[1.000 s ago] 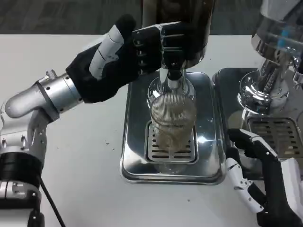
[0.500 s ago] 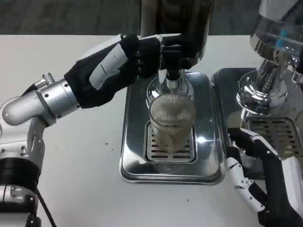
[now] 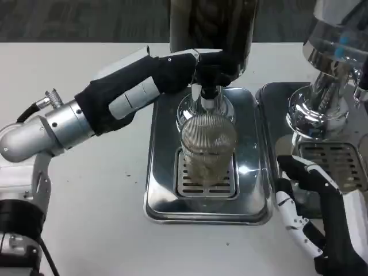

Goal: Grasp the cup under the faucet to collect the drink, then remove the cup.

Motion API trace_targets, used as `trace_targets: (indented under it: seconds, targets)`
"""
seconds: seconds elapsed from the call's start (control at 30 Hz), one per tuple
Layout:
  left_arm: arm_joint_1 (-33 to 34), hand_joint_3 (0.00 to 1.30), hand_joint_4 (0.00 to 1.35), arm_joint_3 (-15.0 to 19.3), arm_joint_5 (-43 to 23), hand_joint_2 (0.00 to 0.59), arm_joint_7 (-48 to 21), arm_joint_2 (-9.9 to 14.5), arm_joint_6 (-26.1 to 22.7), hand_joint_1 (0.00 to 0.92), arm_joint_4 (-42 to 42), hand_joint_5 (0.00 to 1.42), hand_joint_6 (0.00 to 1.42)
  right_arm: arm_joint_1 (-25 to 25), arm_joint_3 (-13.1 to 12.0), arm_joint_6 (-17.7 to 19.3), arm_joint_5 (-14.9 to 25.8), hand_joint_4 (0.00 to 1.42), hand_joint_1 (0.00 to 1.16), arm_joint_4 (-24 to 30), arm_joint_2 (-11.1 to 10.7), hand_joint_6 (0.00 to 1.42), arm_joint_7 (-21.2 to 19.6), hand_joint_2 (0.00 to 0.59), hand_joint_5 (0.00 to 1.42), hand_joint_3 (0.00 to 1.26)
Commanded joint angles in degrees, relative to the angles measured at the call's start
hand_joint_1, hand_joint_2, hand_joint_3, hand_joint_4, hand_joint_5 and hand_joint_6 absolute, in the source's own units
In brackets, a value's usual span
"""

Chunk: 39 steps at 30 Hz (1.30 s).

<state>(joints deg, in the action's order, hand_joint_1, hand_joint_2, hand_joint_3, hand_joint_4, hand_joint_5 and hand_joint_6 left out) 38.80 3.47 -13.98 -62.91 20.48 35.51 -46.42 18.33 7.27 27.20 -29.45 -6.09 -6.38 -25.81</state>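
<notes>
A clear ribbed cup [image 3: 209, 146] stands upright on the grate of the steel drip tray [image 3: 163, 190], directly below the faucet [image 3: 208, 95] of the dark dispenser [image 3: 211, 29]. Pale liquid shows in its lower part. My left hand [image 3: 172, 72] reaches across from the left and presses on the faucet's lever above the cup, fingers wrapped over it. My right hand [image 3: 307, 210] rests low at the right of the tray with its fingers apart, holding nothing, a short way from the cup.
A second dispenser with a chrome faucet [image 3: 319, 109] and its own drip tray [image 3: 339, 161] stands at the right, just above my right hand. Bare white table [image 3: 98, 190] stretches to the left of the tray.
My left hand has moved a little lower and flattened onto the faucet lever. The cup and my right hand have barely moved.
</notes>
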Motion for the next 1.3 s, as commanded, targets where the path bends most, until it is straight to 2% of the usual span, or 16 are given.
trace_targets:
  seconds: [0.03, 0.53, 1.07, 1.2, 1.3]
  targets:
    - [-1.84, 0.20, 0.15, -1.51, 2.66, 0.067, -0.30, 1.70, 3.25, 0.000, -0.55, 0.20, 0.12, 0.05, -0.37, 0.73, 0.65, 0.35, 0.36, 0.85, -0.27, 0.36, 0.20, 0.437, 0.34, 0.38]
    - [-2.46, 0.19, 0.13, -4.02, 6.81, 0.068, 4.90, 3.75, 14.67, 0.000, -1.00, 0.18, 0.12, -0.64, -0.45, 0.51, 1.13, 0.32, 0.35, 1.16, -0.98, 0.34, 1.12, 0.437, 0.32, 0.37]
    - [-2.68, 0.18, 0.12, -7.00, 10.64, 0.073, 12.05, 5.43, 22.95, 0.000, -2.55, 0.17, 0.12, -0.92, -0.73, 0.25, 1.61, 0.30, 0.35, 2.06, -1.42, 0.32, 2.56, 0.437, 0.30, 0.35]
    - [-2.83, 0.18, 0.12, -7.64, 11.76, 0.073, 14.09, 5.89, 25.11, 0.000, -2.55, 0.17, 0.12, -1.51, -0.70, 0.45, 2.39, 0.25, 0.35, 2.02, -1.82, 0.29, 3.90, 0.413, 0.25, 0.31]
    - [-2.87, 0.18, 0.12, -8.02, 11.98, 0.073, 15.19, 6.04, 25.54, 0.000, -2.69, 0.17, 0.12, -2.15, -0.60, 0.66, 3.28, 0.19, 0.37, 2.02, -2.35, 0.24, 5.52, 0.360, 0.20, 0.26]
